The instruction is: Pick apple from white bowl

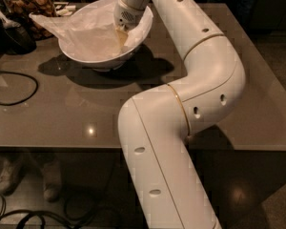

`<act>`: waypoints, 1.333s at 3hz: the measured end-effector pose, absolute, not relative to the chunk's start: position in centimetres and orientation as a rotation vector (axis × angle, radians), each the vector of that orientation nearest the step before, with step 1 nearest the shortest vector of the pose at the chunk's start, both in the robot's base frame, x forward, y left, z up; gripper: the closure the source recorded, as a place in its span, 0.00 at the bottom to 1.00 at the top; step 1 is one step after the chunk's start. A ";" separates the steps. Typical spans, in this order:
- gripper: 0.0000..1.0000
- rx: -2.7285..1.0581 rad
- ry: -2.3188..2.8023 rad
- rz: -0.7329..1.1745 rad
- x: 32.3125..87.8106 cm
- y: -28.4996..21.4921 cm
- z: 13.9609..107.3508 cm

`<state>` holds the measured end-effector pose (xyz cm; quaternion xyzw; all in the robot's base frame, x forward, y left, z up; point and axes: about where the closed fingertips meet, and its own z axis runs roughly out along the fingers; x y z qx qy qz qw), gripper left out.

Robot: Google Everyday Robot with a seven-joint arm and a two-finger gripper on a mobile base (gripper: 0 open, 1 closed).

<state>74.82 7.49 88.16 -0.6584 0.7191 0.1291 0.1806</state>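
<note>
Where a thin black cable (pixel 36 85) loops at the left of the glossy brown table (pixel 257 104), a large glossy white bowl (pixel 93 60) lined with crinkled paper is set further back. The white arm's gripper (pixel 123 27) is lowered into the bowl's right side, over a yellowish patch, seemingly the small pale apple (pixel 120 40). Whether anything is grasped cannot be told.

Dim lab or office, glossy brown table (pixel 257 104), loose cable (pixel 35 85), snack jar (pixel 26 6), tool (pixel 120 36) down in white bowl (pixel 93 61)
</note>
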 end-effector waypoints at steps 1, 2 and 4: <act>0.36 -1.860 2.031 0.365 74.8 7.5 88.2; 0.12 -1.860 2.031 0.365 74.8 7.5 88.2; 0.01 -1.860 2.031 0.365 74.8 7.5 88.2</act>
